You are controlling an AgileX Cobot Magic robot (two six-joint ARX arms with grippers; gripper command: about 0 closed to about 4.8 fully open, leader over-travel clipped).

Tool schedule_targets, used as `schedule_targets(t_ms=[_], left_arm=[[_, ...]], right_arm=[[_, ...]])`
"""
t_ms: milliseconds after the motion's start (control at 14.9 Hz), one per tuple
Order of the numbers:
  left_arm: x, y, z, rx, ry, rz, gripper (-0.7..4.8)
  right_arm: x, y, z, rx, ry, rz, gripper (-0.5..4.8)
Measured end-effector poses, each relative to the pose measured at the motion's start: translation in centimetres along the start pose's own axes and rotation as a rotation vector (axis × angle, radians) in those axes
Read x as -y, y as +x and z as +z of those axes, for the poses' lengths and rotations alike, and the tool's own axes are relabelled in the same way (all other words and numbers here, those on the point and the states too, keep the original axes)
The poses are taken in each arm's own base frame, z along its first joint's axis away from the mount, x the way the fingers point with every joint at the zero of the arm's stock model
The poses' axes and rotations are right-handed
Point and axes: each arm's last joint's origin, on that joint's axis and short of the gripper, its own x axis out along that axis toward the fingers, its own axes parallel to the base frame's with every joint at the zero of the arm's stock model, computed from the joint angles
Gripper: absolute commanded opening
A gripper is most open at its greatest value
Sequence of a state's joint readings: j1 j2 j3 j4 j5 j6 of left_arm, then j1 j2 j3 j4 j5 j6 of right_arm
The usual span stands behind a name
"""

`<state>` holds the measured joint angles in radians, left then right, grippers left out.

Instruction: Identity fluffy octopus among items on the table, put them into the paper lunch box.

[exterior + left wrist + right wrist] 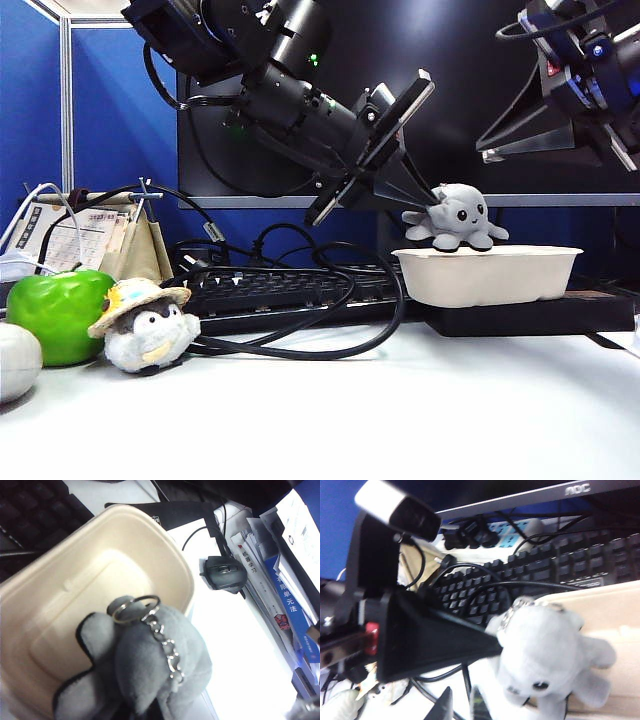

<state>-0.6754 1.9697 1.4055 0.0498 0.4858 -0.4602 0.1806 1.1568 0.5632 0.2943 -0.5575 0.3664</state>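
Observation:
The fluffy octopus is a light-grey plush with black eyes, hanging just above the near rim of the paper lunch box. My left gripper reaches in from the upper left and is shut on the octopus from behind. In the left wrist view the octopus, with a metal key ring and chain, hangs over the lunch box; the plush hides the fingers. The right wrist view shows the octopus held by the left gripper's black finger. My right gripper, high at the right, is slightly open and holds nothing.
A penguin plush in a straw hat, a green apple and a white round object sit at the front left. A black keyboard and looping cables lie behind. A mouse and stacked papers lie beside the box.

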Motion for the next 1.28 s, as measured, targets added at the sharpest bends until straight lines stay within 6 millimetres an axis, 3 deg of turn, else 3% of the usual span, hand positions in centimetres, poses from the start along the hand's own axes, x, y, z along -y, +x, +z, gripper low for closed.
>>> schedule_targets(t_ms=[202, 471, 875, 942, 1077, 1212, 1279], left_arm=[[-0.1, 0.0, 0.9, 0.063, 0.041, -0.003, -0.06], [-0.5, 1.7, 2.3, 0.034, 0.029, -0.015, -0.06], [-1.1, 2.2, 1.7, -0.021, -0.002, 0.0, -0.05], [-1.2, 2.2, 1.7, -0.026, -0.003, 0.0, 0.07], [-1.1, 2.2, 1.7, -0.026, 0.01, -0.006, 1.28], [-1.1, 2.2, 1.7, -0.026, 0.016, -0.006, 1.36], [-1.1, 2.2, 1.7, -0.026, 0.015, -0.006, 1.87]], right_arm=[[0.0, 0.0, 0.0, -0.005, 0.0, 0.011, 0.54], [0.0, 0.0, 0.0, -0.006, 0.0, 0.015, 0.54], [-0.1, 0.0, 0.0, -0.007, 0.0, 0.017, 0.54], [0.0, 0.0, 0.0, -0.007, 0.0, 0.017, 0.54], [-0.1, 0.0, 0.0, -0.007, 0.0, 0.017, 0.54], [-0.1, 0.0, 0.0, -0.007, 0.0, 0.018, 0.54], [-0.1, 0.0, 0.0, -0.007, 0.0, 0.018, 0.54]])
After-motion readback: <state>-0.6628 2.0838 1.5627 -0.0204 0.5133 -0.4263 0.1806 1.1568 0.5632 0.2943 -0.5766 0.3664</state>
